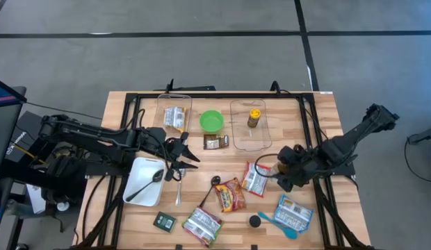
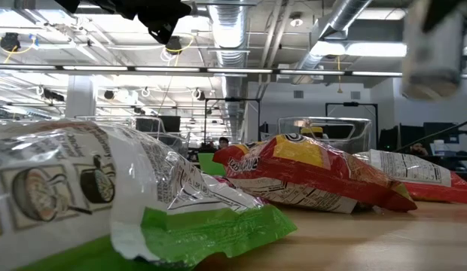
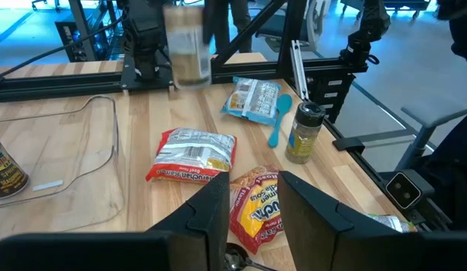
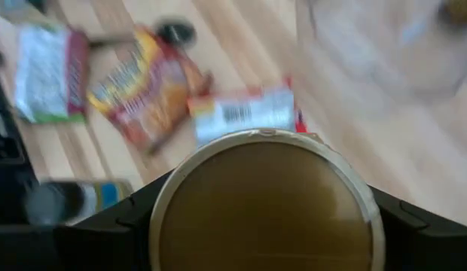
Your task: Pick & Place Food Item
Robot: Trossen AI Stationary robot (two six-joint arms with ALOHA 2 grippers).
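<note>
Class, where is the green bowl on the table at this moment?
In the high view, the green bowl sits at the table's far middle, between two clear containers, just behind a small dark packet.

Bright overhead ceiling light, glare on packets, heavy right-wrist motion blur.

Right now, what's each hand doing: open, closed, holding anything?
Left hand: fingers part open, nothing between them, over the table by the white tray.
Right hand: closed on a round jar, lifted off the table.
</note>
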